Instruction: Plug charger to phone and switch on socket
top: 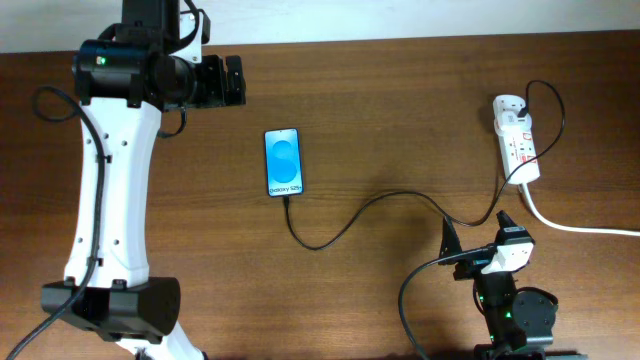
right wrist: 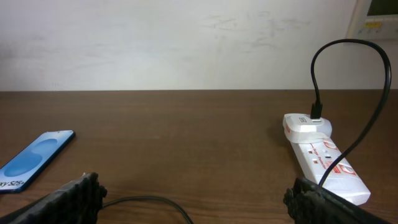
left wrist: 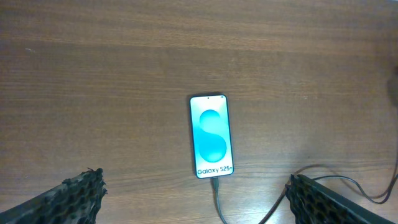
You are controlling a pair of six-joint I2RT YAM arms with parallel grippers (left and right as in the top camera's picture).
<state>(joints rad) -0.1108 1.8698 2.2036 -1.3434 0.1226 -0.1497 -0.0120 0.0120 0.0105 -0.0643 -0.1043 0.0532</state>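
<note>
The phone (top: 283, 162) lies flat mid-counter (top: 400, 100), screen lit. The charger (top: 370, 205) is seated in its near end and trails right to the socket (top: 517, 140), far right. The left fingers (left wrist: 81, 196) stand apart, empty, far-left of the phone. The right fingers (right wrist: 68, 199) stand apart, empty, near-right.

There was 1 phone (top: 283, 163), 1 charger (top: 370, 205) and 1 socket (top: 517, 140) w/ 1 thick white cord (top: 570, 226). Robot arms: 2, w/ 1 gripper ea., i.e. left gripper (top: 237, 80) and right gripper (top: 476, 232). Tables: 1 table (top: 400, 100).
</note>
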